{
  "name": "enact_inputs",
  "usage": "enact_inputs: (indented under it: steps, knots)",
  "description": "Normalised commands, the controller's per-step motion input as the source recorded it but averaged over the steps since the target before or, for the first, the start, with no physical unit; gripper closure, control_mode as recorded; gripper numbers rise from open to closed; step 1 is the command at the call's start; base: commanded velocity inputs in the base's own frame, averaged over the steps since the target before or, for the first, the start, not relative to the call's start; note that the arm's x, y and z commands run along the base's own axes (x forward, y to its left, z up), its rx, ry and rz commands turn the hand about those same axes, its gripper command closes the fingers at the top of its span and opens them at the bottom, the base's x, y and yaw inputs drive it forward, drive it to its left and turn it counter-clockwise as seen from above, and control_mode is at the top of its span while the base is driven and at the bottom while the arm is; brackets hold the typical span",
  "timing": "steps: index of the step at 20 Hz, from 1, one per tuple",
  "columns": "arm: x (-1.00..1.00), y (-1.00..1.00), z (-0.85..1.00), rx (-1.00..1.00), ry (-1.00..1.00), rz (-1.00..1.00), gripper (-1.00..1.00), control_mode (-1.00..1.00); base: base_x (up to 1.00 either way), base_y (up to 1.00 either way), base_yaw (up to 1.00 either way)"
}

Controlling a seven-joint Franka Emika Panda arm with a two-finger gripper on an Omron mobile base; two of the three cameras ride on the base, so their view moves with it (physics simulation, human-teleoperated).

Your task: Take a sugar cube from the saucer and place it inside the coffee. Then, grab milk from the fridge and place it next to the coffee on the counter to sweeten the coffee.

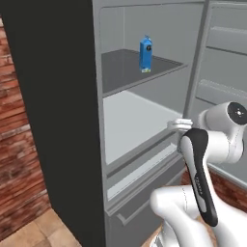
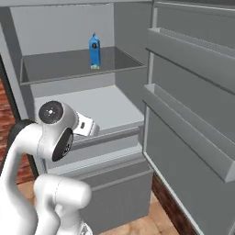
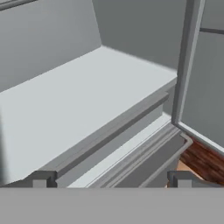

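While fingers (image 3: 39, 180) spread, milk (image 1: 145, 53) upright on shelf (image 1: 120, 72) above.

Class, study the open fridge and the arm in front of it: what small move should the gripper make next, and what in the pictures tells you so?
Probably raise the open gripper towards the upper shelf. The milk stands upright there, untouched, inside the fridge whose door is swung wide, while the hand camera looks along the lower white shelf, below the carton.
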Motion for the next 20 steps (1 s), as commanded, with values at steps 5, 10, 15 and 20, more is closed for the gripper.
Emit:
enact_inputs:
  steps: [5,10,15,20]
  knots:
    - [0.0,0.0,0.0,0.0,0.0,0.0,-1.0,1.0,0.23,-0.45,0.31]
    - [0.0,0.0,0.0,0.0,0.0,0.0,-1.0,1.0,0.32,-0.16,0.07]
    - [0.02,0.0,0.42,0.0,-0.03,-0.08,-1.0,-1.0,0.03,0.0,0.0]
    - [0.0,0.0,0.99,0.0,-0.12,-0.13,-1.0,-1.0,0.0,0.0,0.0]
